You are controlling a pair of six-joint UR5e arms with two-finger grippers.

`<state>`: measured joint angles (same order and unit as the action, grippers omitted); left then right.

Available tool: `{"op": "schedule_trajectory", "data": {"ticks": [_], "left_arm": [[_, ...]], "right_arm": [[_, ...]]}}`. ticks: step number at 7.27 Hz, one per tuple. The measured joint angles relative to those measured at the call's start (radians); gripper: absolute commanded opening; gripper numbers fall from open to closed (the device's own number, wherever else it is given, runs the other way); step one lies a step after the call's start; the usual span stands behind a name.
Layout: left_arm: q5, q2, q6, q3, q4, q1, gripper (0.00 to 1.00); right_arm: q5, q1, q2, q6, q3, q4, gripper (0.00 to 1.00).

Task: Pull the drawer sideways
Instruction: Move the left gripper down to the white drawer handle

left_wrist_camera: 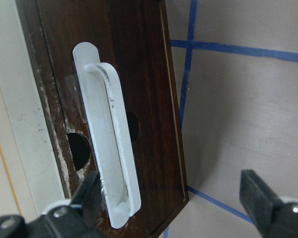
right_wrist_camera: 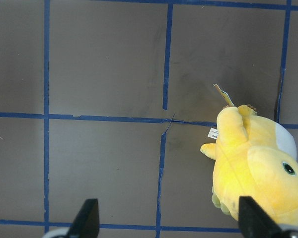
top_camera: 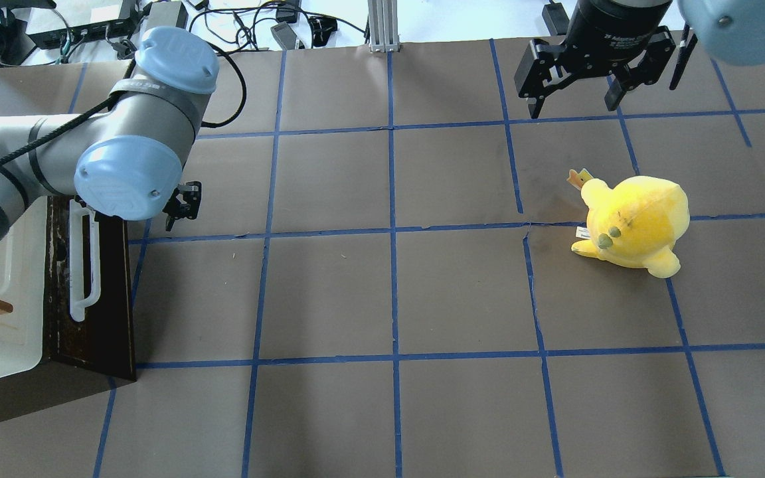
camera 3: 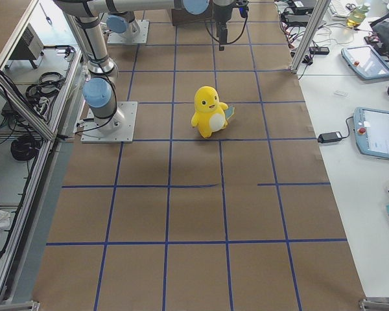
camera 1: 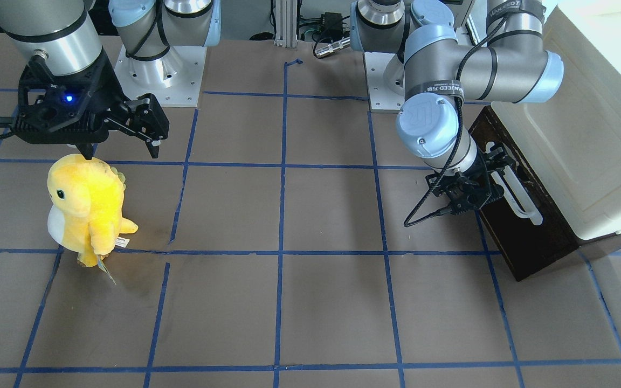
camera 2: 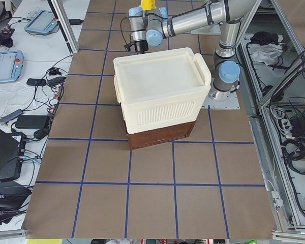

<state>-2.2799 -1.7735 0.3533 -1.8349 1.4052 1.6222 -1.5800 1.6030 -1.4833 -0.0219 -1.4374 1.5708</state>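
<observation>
Dark brown drawer [left_wrist_camera: 139, 59], white bar handle [left_wrist_camera: 111, 134], apparently closed, left gripper [left_wrist_camera: 171, 193] spread, right gripper [right_wrist_camera: 166, 215] spread.

Probably a robotics lab: blue-taped grid table [camera 3: 194, 214], teach pendants [camera 3: 378, 133], cable tangles [camera 2: 295, 145], aluminium framing [top_camera: 382, 23].

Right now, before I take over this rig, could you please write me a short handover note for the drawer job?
Left gripper: open, the long white bar handle still beyond its jaws, not clamped.
Right gripper: open, empty, above the table near the yellow plush toy.
Dark brown wooden drawer: looks shut.
Under way: approach.
To do: clamp, pull sideways.
</observation>
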Motion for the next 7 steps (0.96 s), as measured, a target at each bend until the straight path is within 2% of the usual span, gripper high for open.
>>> {"op": "schedule_trajectory", "data": {"ticks": [3,7], "left_arm": [[-0.158,-0.045,0.129,-0.053,0.002,0.043,1.0],[-0.385,-0.097,0.141,-0.071,0.045,0.054,1.0]], "right_arm": [[0.0,0.0,0.0,0.0,0.0,0.0,1.0],[0.0,0.0,0.0,0.0,0.0,0.0,1.0]]}}
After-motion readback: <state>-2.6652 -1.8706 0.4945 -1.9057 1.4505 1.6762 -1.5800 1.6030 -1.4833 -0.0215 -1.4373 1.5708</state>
